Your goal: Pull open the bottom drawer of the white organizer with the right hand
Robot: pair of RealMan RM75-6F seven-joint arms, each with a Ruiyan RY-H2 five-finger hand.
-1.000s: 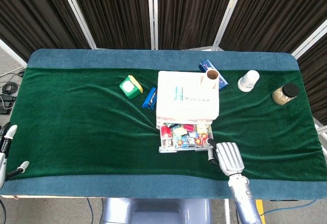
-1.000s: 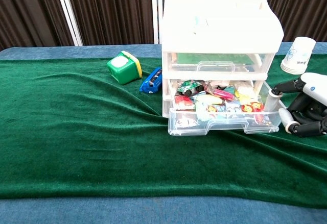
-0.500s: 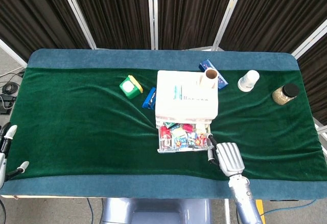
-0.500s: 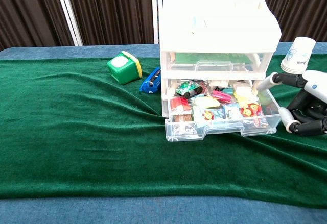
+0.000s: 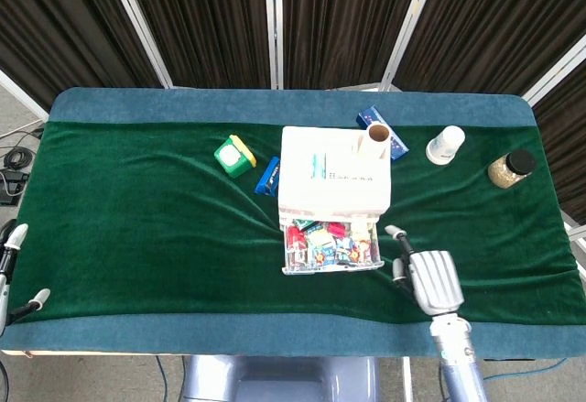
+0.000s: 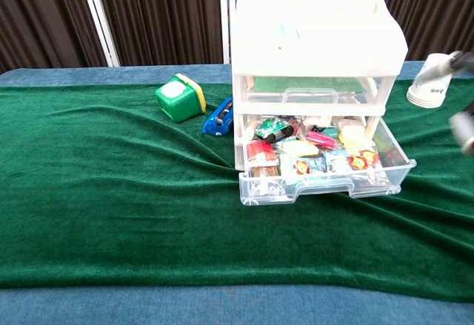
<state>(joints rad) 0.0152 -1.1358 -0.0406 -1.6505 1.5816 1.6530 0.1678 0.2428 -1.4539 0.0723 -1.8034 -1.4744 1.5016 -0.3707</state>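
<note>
1. Now the right hand (image 5: pixel 434 278) has let go and drifted off to the right of the drawer; half a second back its fingers were just beside the drawer's right front corner. It holds nothing, palm down, fingers loosely apart with one pointing back toward the organizer. In the chest view only a blurred bit of it shows at the right edge.
2. Left hand (image 5: pixel 11 269) sits at the near-left table edge, only fingertips showing, empty as far as I can see; no change.
3. Bottom drawer (image 6: pixel 323 169) stays pulled out on the green cloth (image 5: pixel 137 210), contents exposed: small toys and bright packets. It sits slightly skewed, same as half a second ago.
4. White organizer (image 5: pixel 334 171) stands mid-table. Its upper drawer is closed.
5. Behind and beside: green box (image 5: pixel 234 156) and blue toy (image 5: pixel 267 176) to the left, white cup (image 5: pixel 445 144) and a jar (image 5: pixel 511 169) to the right, untouched.
6. Judgement: drawer open plus hand released and clear means the task looks essentially done; only retreat remains.
</note>
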